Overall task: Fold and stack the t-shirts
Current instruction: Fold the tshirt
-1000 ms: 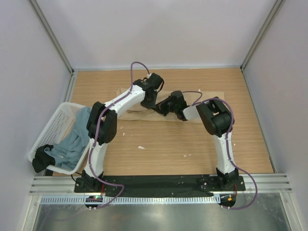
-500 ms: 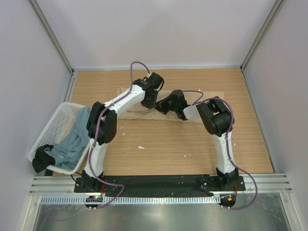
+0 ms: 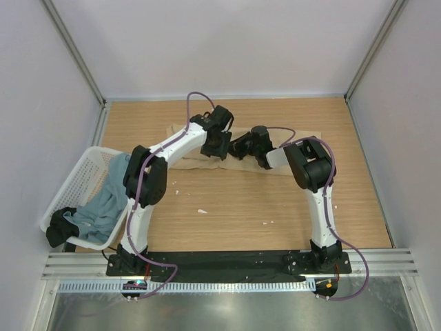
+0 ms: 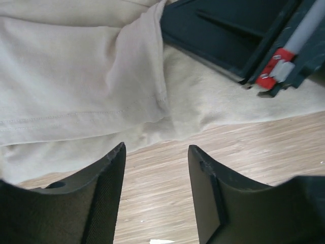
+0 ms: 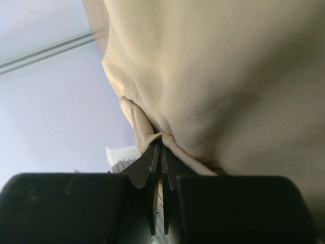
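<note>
Your left claw (image 4: 156, 152) is released, its fingers apart with nothing between them. The tan shirt (image 4: 76, 86) lies on the table (image 4: 157, 203) just ahead of its tips, with a hemmed fold right in front. Your right claw (image 5: 158, 145) is clenched on a pinch of that same shirt, the cloth bunched at its tips, close beside the left claw. The grey-blue shirt (image 3: 103, 203) is well apart from both claws, back toward the left arm's base, draped in the basket (image 3: 81, 169).
</note>
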`<state>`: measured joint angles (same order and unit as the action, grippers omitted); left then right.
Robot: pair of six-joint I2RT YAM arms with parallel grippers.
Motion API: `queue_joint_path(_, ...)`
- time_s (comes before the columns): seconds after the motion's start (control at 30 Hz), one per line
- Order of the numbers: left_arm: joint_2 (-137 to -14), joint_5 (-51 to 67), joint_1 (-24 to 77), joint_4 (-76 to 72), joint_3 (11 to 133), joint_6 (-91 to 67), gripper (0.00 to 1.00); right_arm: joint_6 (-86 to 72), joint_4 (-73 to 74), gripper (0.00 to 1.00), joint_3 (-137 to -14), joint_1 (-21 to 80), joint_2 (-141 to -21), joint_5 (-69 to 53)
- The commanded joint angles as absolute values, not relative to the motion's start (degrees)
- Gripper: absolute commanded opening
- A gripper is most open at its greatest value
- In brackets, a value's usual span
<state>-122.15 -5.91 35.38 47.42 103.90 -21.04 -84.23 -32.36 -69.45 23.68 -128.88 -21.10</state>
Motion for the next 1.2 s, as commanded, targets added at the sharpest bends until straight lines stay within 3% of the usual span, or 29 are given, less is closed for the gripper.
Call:
queue_joint_path(0.0,-117.25,-4.4,32.1,46.31,106.25,-21.62,0.54,-80.6,-31.21,0.11,-70.49,21.98,-127.62,-25.48)
queue_joint_path(0.07,-117.33,-4.13,29.98,47.37,109.15,-21.97,0.54,-77.53,-26.73,0.12,-70.58,21.45,-126.74,-27.59)
queue_joint_path(0.3,-123.12,3.42,18.39,46.41,111.98,-25.92,0.37,-62.78,-10.4,0.15,-72.94,20.48,-122.0,-32.43)
queue_joint_path(0.37,-124.18,4.82,16.36,45.44,112.06,-26.45,0.37,-58.3,-6.77,0.2,-73.82,20.48,-120.68,-32.96)
queue_joint_path(0.43,-125.06,6.76,15.04,44.22,112.06,-27.25,0.43,-56.87,-7.03,0.32,-73.65,20.39,-120.24,-34.28)
queue_joint_path(0.5,-125.59,7.73,13.63,42.81,112.67,-27.16,0.51,-54.6,-7.12,0.38,-73.56,20.39,-119.36,-34.28)
queue_joint_path(0.63,-130.5,9.75,12.22,44.55,117.59,-25.4,0.52,-52.38,-6.07,0.5,-75.66,20.39,-119.27,-33.49)
queue_joint_path(0.9,-135.44,10.02,11.43,45.53,122.17,-25.66,0.4,-51.24,-3.34,0.54,-82.0,20.39,-121.46,-32.34)
queue_joint_path(1.17,-133.86,6.33,11.43,45.53,119.09,-24.61,0.41,-51.68,-1.84,0.53,-87.1,20.83,-125.68,-33.57)
